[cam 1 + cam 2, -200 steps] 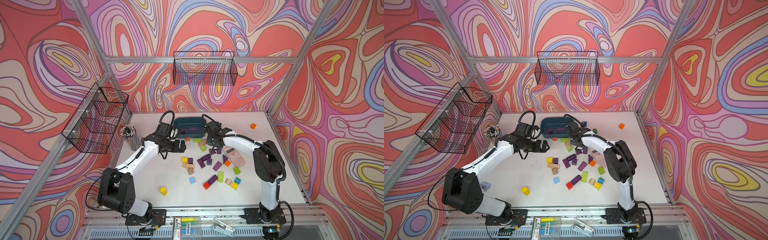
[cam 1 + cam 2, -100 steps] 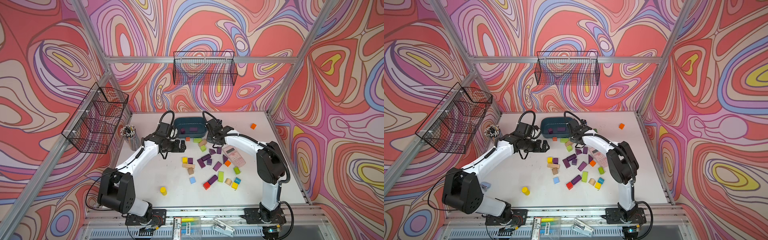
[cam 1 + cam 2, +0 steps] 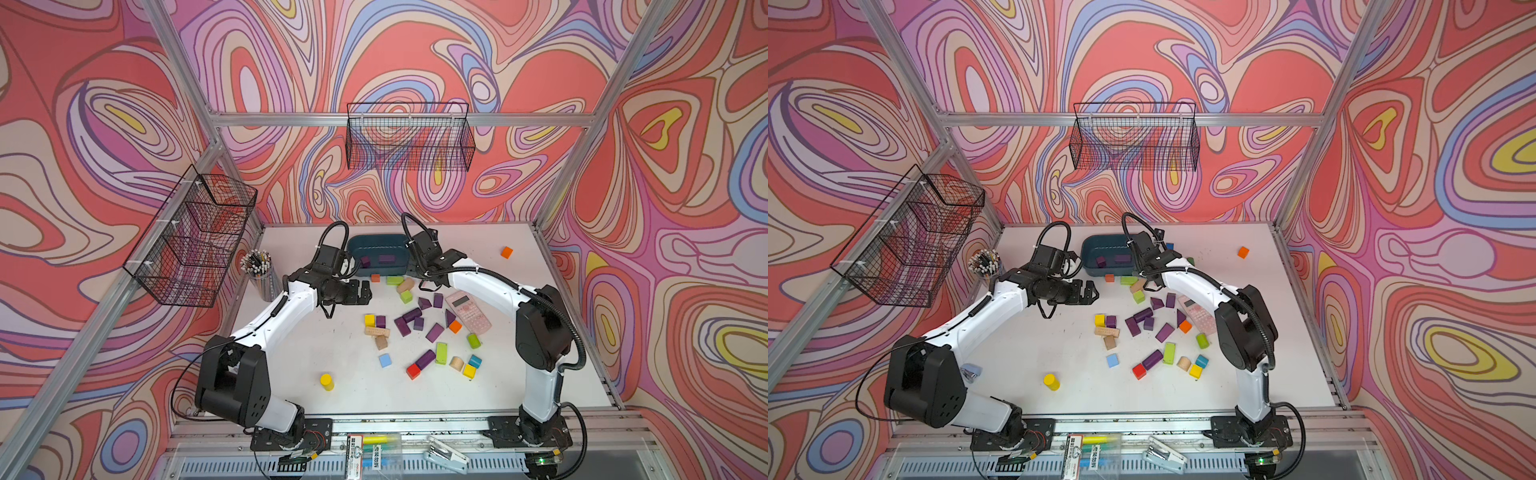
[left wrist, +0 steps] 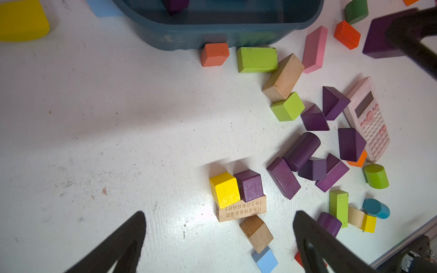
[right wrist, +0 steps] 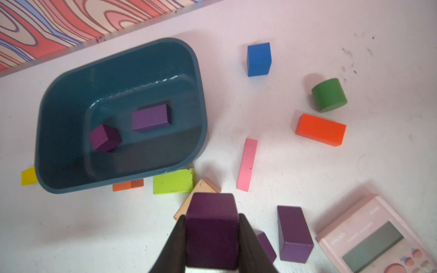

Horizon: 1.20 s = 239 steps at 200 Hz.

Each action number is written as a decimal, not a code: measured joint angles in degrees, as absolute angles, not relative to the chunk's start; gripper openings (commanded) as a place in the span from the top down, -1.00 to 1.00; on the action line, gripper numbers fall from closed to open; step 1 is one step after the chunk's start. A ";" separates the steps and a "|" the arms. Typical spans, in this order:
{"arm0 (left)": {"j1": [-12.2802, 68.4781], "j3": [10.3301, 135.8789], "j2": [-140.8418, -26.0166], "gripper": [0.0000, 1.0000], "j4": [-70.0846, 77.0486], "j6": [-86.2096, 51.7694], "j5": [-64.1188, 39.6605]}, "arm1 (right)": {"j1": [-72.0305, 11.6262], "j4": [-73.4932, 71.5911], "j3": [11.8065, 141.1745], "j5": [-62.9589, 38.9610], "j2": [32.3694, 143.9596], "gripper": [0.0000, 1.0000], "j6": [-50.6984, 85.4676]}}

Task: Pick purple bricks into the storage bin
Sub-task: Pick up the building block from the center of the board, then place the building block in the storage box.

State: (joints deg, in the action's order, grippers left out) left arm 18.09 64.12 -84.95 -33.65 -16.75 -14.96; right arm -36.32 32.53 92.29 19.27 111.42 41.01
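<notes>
At the left, a cup of pencils (image 3: 259, 270) stands by the wall. Next is the left gripper (image 3: 365, 292) — its two fingers are wide apart with nothing in them, up above the white table (image 3: 332, 345). Then the storage bin (image 5: 63, 118) sits at the back, with a purple bar (image 5: 151, 117) and a little purple cube (image 5: 104, 137) inside. Just beside the bin, the right gripper (image 5: 212, 219) squeezes a purple block (image 5: 211, 238) tight, up off the table. Other purple bricks (image 3: 434, 332) lie in a loose bunch on the table — some touch each other. A pink calculator (image 3: 468, 312) lies beside them.
</notes>
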 measured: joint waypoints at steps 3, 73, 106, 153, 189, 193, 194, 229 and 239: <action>18.09 64.12 -84.95 -1.00 -33.65 -16.75 -14.96 | -36.34 32.42 92.38 19.31 111.42 0.44 40.99; 18.09 64.86 -85.25 -1.00 -33.93 -16.73 -14.35 | -37.95 29.10 94.98 19.64 111.44 0.44 39.59; 18.09 64.86 -85.25 -1.00 -34.09 -16.67 -12.73 | -38.24 28.14 96.18 19.11 111.72 0.44 39.29; 18.09 64.86 -85.25 -1.00 -34.24 -16.69 -10.04 | -38.52 27.38 99.31 17.80 115.57 0.44 39.03; 18.09 64.86 -85.25 -1.00 -34.54 -16.58 -7.94 | -38.61 26.96 102.15 17.76 119.22 0.44 38.24; 18.09 64.86 -85.25 -1.00 -34.57 -16.58 -7.79 | -38.61 26.81 102.39 17.74 119.59 0.44 38.19; 18.09 64.86 -85.25 -1.00 -34.57 -16.58 -7.73 | -38.61 26.76 102.48 17.76 119.70 0.44 38.17; 18.09 64.88 -85.25 -1.00 -34.96 -16.56 -6.52 | -38.61 25.78 104.90 18.20 123.28 0.44 36.97; 18.09 64.88 -85.25 -1.00 -34.98 -16.56 -5.80 | -38.61 25.63 106.06 18.31 124.51 0.44 36.40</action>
State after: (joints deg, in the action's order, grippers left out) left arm 18.09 64.88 -85.25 -34.98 -16.56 -5.80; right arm -38.61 25.63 106.06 18.31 124.51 36.40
